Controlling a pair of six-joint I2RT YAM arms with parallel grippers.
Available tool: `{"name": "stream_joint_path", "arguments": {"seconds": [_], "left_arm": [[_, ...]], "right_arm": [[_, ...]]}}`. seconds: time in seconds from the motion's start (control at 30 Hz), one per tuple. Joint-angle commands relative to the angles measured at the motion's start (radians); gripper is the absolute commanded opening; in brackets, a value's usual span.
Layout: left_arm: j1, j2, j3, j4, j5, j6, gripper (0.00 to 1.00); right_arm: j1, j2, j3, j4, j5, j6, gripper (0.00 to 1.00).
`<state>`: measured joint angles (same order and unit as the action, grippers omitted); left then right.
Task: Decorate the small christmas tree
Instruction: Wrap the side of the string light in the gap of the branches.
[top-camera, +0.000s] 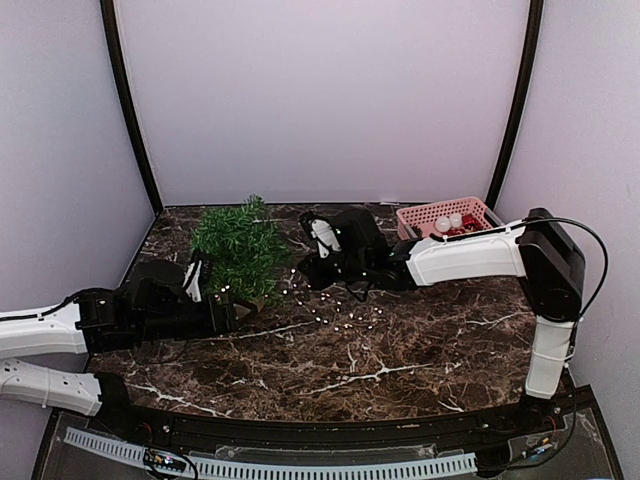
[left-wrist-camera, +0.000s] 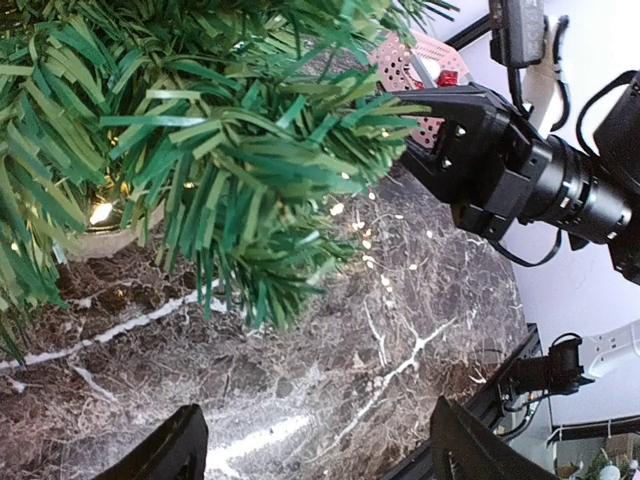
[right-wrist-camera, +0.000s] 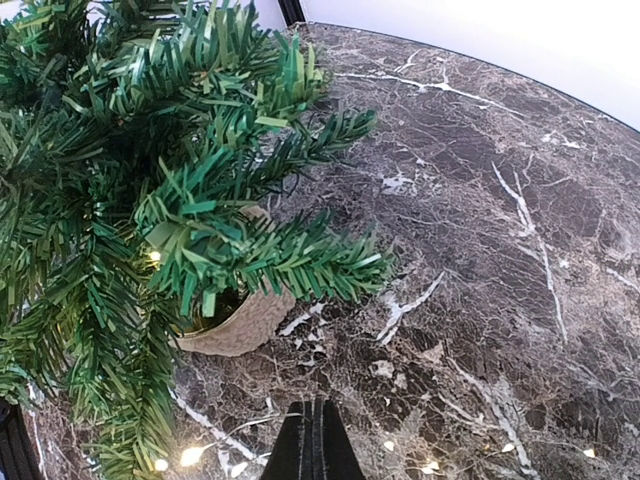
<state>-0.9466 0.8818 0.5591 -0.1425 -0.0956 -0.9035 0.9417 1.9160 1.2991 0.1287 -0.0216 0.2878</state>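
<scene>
The small christmas tree (top-camera: 238, 245) stands at the back left of the marble table in a beige pot (right-wrist-camera: 240, 325), with small lights among its branches (right-wrist-camera: 150, 200). My left gripper (top-camera: 232, 310) sits at the tree's near side. Its fingers (left-wrist-camera: 175, 452) stand wide open over bare marble below the branches (left-wrist-camera: 200, 130), with nothing between them. My right gripper (right-wrist-camera: 313, 440) is shut and points at the pot from the right (top-camera: 300, 275). A thin wire of the light string (top-camera: 330, 305) reaches its tip; I cannot tell whether the wire is pinched.
A pink basket (top-camera: 447, 217) of red and white ornaments sits at the back right. Lit bulbs of the string lie scattered on the marble (right-wrist-camera: 430, 465) right of the tree. The right arm's wrist (left-wrist-camera: 500, 160) is close to the tree's right side.
</scene>
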Motion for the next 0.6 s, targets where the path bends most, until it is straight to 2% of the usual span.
{"name": "stream_joint_path", "arguments": {"seconds": [0.0,0.1,0.27,0.57], "left_arm": [[-0.004,0.045,0.030,0.084,-0.115,-0.013,0.80],[-0.005,0.073,0.030,0.087,-0.179,-0.013,0.75],[-0.004,0.101,0.017,0.130,-0.198,-0.003,0.66],[0.000,0.177,0.023,0.202,-0.213,0.011,0.64]], "right_arm": [[-0.001,-0.029,-0.007,0.061,0.007,0.009,0.00],[-0.001,-0.033,-0.013,0.073,0.003,0.015,0.00],[-0.002,-0.031,-0.016,0.080,0.002,0.019,0.00],[-0.001,-0.032,-0.017,0.079,0.000,0.023,0.00]]}}
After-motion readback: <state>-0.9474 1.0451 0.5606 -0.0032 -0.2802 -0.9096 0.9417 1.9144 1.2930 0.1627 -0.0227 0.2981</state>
